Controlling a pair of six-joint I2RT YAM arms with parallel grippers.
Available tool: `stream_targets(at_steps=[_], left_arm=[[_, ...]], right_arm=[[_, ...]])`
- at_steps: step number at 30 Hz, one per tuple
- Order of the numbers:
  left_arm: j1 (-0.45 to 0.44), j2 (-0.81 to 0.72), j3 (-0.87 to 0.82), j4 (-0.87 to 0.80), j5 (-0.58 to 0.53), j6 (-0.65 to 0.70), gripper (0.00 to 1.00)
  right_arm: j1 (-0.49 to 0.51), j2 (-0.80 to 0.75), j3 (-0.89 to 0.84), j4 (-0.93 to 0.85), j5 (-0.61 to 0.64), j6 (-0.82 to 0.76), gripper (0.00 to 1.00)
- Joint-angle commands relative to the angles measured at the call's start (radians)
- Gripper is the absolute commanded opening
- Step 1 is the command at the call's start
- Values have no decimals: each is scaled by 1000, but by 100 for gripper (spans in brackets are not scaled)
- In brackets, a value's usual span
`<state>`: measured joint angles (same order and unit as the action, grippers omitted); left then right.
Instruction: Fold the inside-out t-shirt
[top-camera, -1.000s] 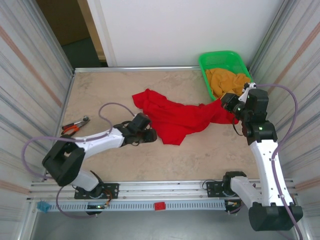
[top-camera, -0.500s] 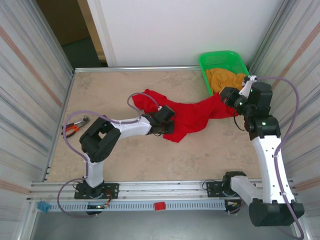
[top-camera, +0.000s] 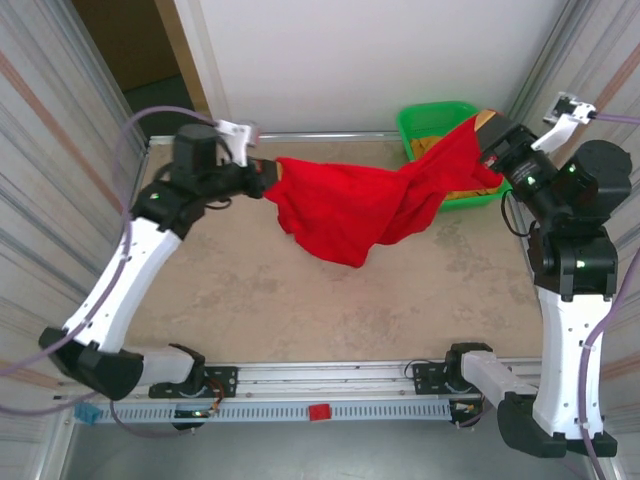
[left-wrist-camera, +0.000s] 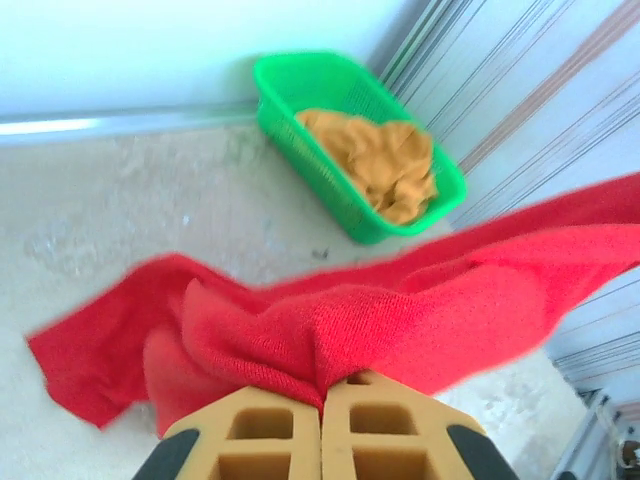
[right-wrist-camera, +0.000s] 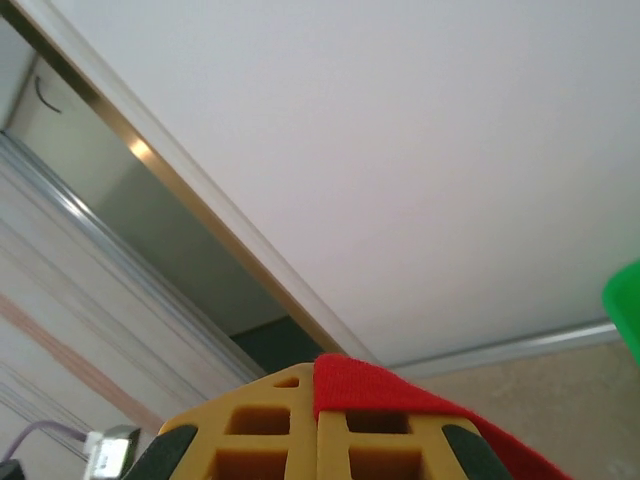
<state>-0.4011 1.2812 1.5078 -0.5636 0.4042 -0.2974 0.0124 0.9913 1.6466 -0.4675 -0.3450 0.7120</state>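
Note:
The inside-out t-shirt, bright red, hangs stretched in the air between both grippers above the far half of the table. My left gripper is raised at the back left and shut on one edge of the shirt, whose fabric bunches right at the fingertips. My right gripper is raised at the back right, in front of the basket, shut on the other end; red cloth drapes over its right finger. The shirt's middle sags in folds toward the table.
A green basket holding an orange-yellow cloth stands at the back right corner, partly behind the shirt. Striped walls close in both sides. The tabletop lies bare below the shirt.
The left gripper moved onto the shirt, shut on its edge and rose to the back left. The right gripper lifted its end too. The shirt went from lying on the table to hanging stretched.

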Motion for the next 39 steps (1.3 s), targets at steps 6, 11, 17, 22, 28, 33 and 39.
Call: stream_targets(at_steps=[6,11,17,22,28,33,39], left_arm=[[131,75,-36,-49,69,46,29],[159,87,-192,-21,-45,10,46],[-49,-88,-525,93,-184,-150,50],[-335,-136,-673,142,-460,-225,51],[-470,78,-648,165,-571,-254,51],[-520,248,-574,160,-647,-302,52],[-553,328,-575,195,-663,-384,52]], right_arm=[[12,37,-39,70,10,32,0],[49,40,-264,108,39,5,0],[96,57,-447,147,75,-42,0],[100,71,-464,140,92,-76,0],[100,83,-462,138,93,-88,0],[99,78,-474,136,100,-92,0],[96,75,-473,131,107,-98,0]])
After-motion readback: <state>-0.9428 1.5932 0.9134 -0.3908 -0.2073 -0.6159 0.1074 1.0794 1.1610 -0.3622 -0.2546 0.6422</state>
